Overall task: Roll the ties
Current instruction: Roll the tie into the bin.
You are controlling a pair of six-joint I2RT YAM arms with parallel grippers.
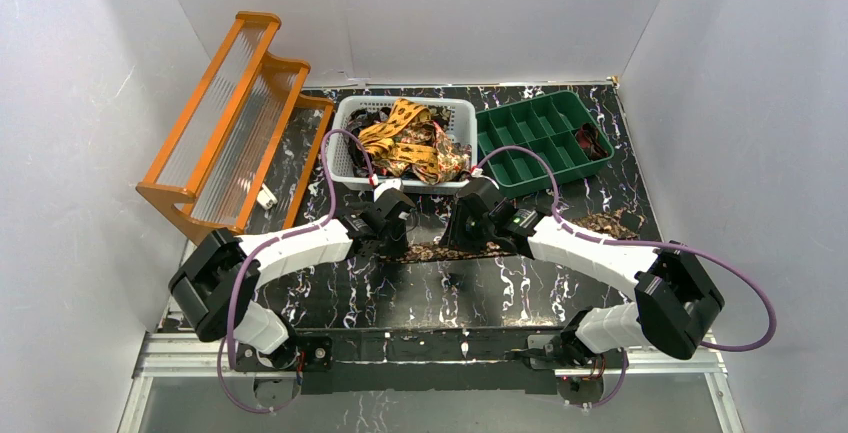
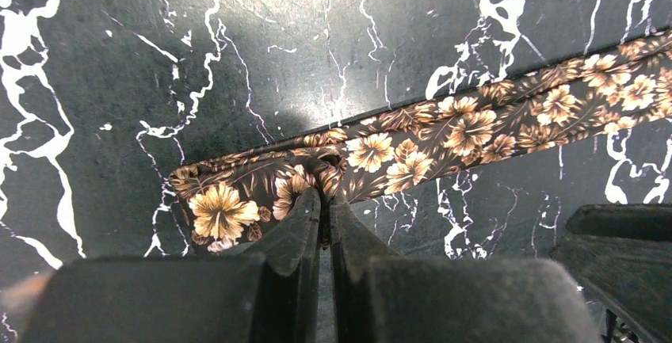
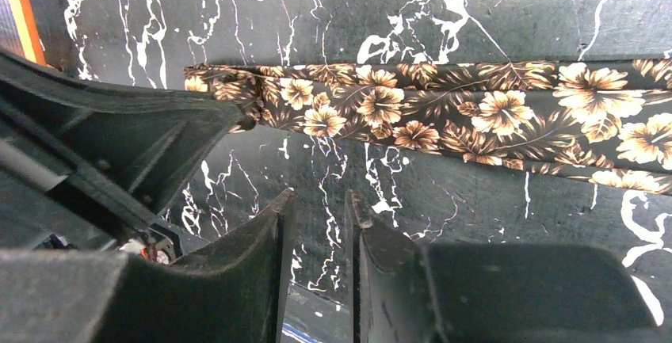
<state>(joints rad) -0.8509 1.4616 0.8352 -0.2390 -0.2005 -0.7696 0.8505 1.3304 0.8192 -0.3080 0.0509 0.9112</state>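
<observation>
Seen from above, the dark floral tie [image 1: 432,251] lies across the middle of the marbled table [image 1: 520,288]. It is largely hidden beneath both wrists, and in the wrist views it runs off the right edge. Both arms reach forward and bend inward, meeting at centre frame. The left gripper [image 2: 323,200] is pressed together, pinching the tie near its end. The right gripper [image 3: 319,200] hovers just beside the tie, its fingers slightly parted and apparently holding nothing. More ties [image 1: 405,138] fill the white basket [image 1: 345,123] at upper centre.
</observation>
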